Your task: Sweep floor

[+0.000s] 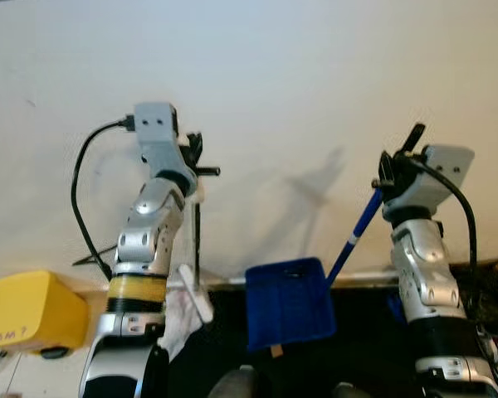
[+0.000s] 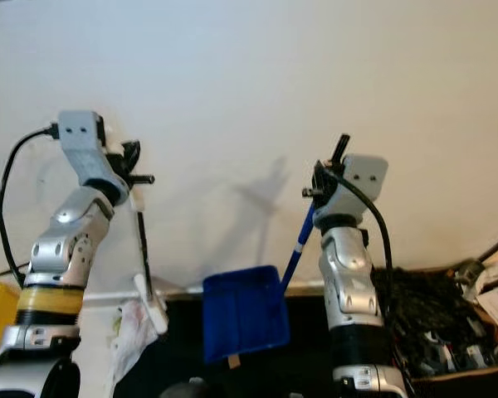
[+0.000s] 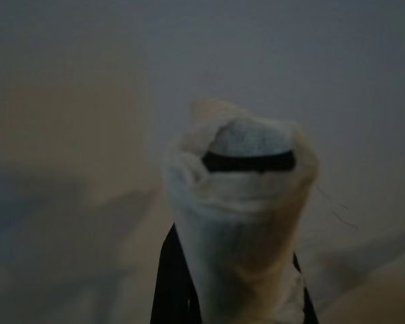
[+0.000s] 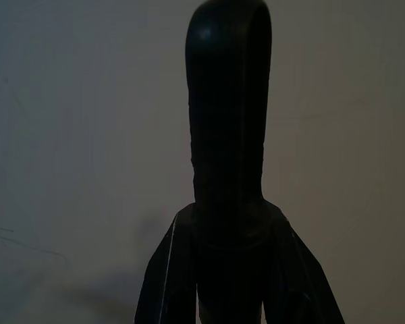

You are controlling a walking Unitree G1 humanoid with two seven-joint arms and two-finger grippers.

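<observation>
Right hand (image 1: 396,170) grips the blue-handled dustpan (image 1: 289,300) aloft; left hand (image 1: 195,157) clamps a thin black broom stick with white wrapped top (image 1: 197,240). Both tools hang down towards the floor, so sweeping looks hardly begun.

**Silver arms, grey wrist boxes, black cables**

Both arms are jointed silver shells. The left arm (image 1: 149,240) wears a yellow band above a black forearm; a black cable (image 1: 81,191) loops beside it. The right arm (image 1: 423,274) has a pale grey wrist box (image 1: 448,170) trailing its own black cable.
</observation>
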